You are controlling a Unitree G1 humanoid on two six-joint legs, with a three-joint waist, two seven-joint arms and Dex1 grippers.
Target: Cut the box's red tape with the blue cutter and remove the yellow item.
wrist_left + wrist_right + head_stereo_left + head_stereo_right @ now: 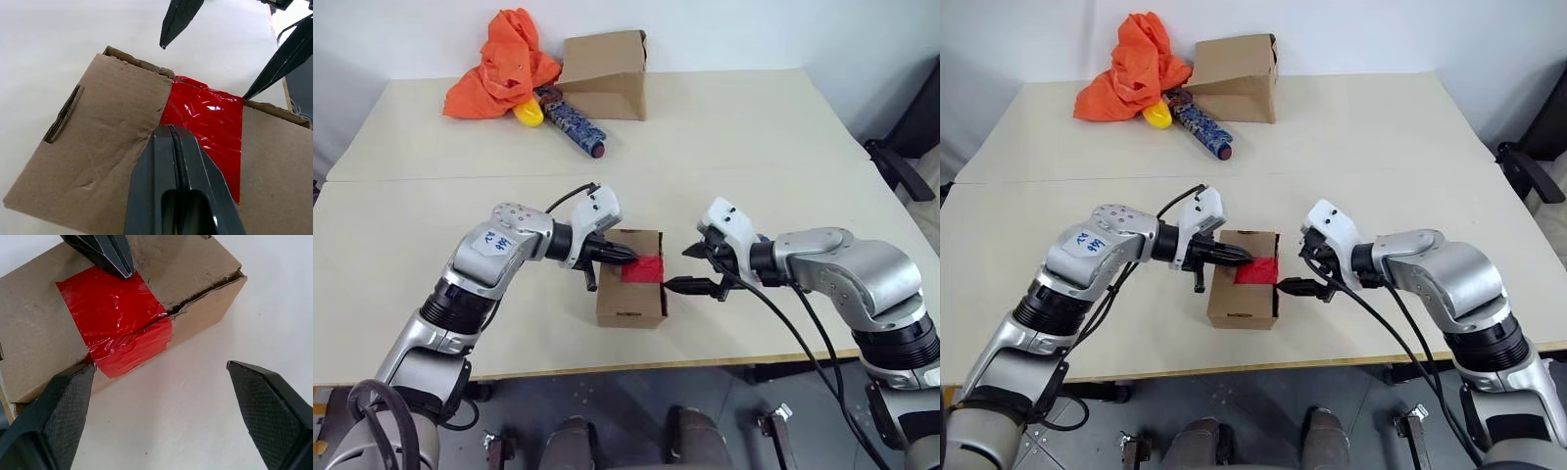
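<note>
The box (631,294), a small brown carton, lies on the table near its front edge, with the red tape (644,267) across its top seam and down one side. My left gripper (626,255) is shut with nothing between its fingers; its tip (169,129) rests at the edge of the tape. My right gripper (688,268) stands open beside the box's taped side. One of its fingertips (87,370) sits at the tape's lower corner and the other (234,367) hangs over bare table. The blue cutter is out of view. The yellow item is in view.
At the back of the table sit a larger cardboard carton (607,73), an orange cloth (504,64), a small glossy yellow rounded object (529,113) and a blue-patterned cylinder (573,125). A dark chair base (901,162) stands off the table's right side.
</note>
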